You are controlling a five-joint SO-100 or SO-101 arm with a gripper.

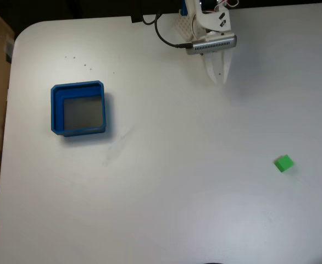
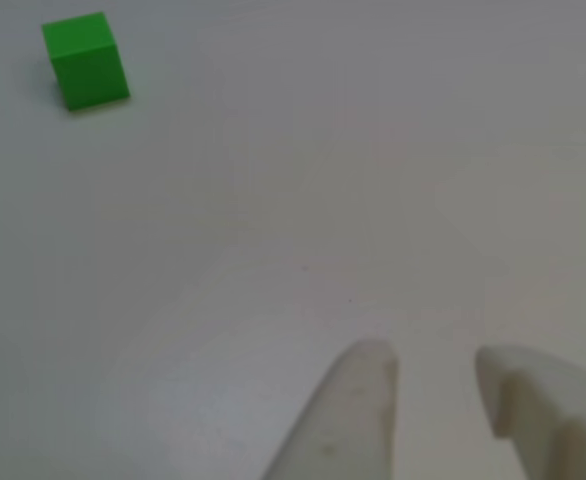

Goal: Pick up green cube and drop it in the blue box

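Counter [image 1: 166,209] is white, matte, mostly bare, with rounded corners at the far side in my fixed view. I see a few tiny dark specks near the far left corner and faint smudge marks just right of the blue box [image 1: 55,113]. A brown surface, maybe cardboard or wood, runs along the left edge; dark background past the far edge.

Blue box sits on the left part of the counter, grey floor showing, nothing in it.

Green cube [image 1: 284,163] rests on the counter toward the right edge, about halfway down, well apart from the box and from my arm. In the other view the green cube [image 2: 85,60] is at upper left, slightly turned, flat on the white surface.

Gripper [image 1: 218,80] hangs at the far edge, right of centre, white fingers pointing toward the near side, black cable looping beside the arm. In the other view the gripper [image 2: 433,365] shows two white fingertips with a gap between them, holding nothing, so I read it as parted a little.
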